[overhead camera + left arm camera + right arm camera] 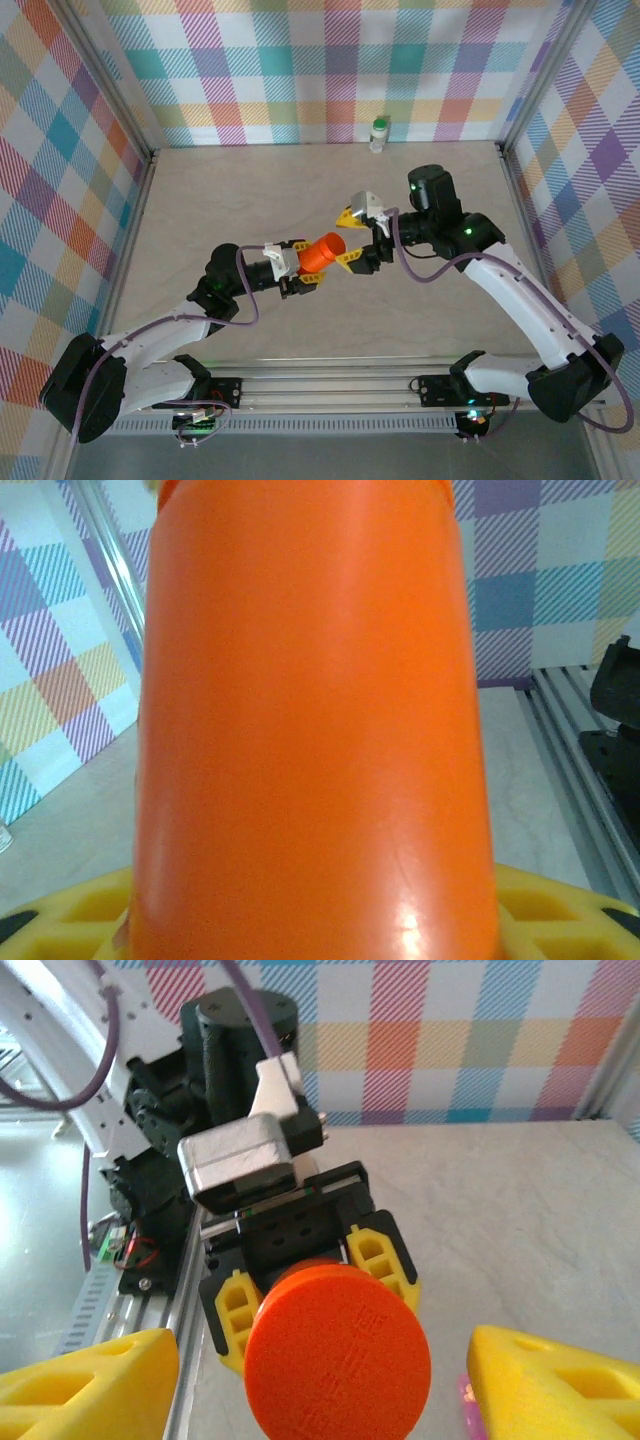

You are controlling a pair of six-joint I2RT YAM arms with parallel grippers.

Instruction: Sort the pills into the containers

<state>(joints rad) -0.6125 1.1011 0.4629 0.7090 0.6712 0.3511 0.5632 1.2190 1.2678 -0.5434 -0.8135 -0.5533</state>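
My left gripper is shut on the bright orange vial, holding it above the middle of the table with its orange lid end toward the right arm. In the left wrist view the orange vial stands between yellow fingers. My right gripper is open, its fingers either side of the vial's lid without touching it. The white bottle with a green cap stands upright at the back wall. A sliver of the pink tube lies on the table below the right gripper. No pills can be seen.
The beige table is enclosed by plaid walls with metal posts. An aluminium rail with both arm bases runs along the near edge.
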